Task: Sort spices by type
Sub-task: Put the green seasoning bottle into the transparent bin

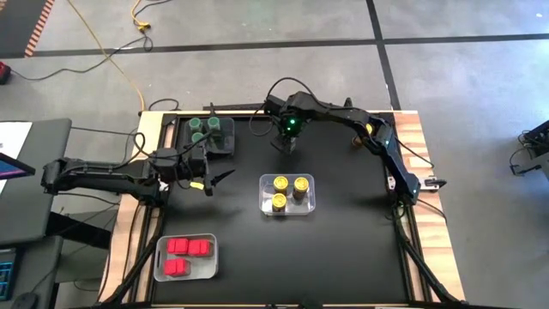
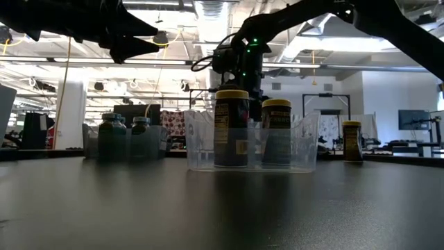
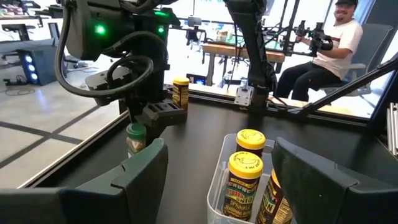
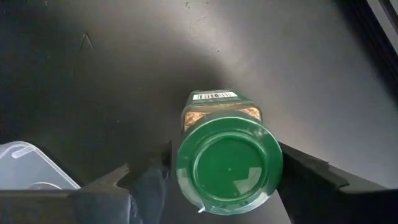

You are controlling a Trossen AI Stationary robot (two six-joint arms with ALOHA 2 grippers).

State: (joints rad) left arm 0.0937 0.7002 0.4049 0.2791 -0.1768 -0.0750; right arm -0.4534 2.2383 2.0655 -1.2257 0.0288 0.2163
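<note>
A green-lidded spice jar (image 4: 229, 163) stands upright on the black table near its far edge, also seen in the left wrist view (image 3: 135, 138). My right gripper (image 1: 290, 130) points down over it, open, one finger on either side of the lid (image 4: 229, 165). Three yellow-lidded jars (image 1: 288, 190) stand in a clear bin (image 1: 309, 206) at the table's middle. Green-lidded jars (image 1: 206, 129) stand in a grey bin at the far left. Red blocks (image 1: 187, 255) sit in a clear bin at the near left. My left gripper (image 1: 214, 180) hovers level and open at the left, holding nothing.
One yellow-lidded jar (image 1: 356, 142) stands alone near the far right edge. A person (image 3: 323, 50) sits beyond the table holding control handles. Bare black table lies between the bins and along the near right side.
</note>
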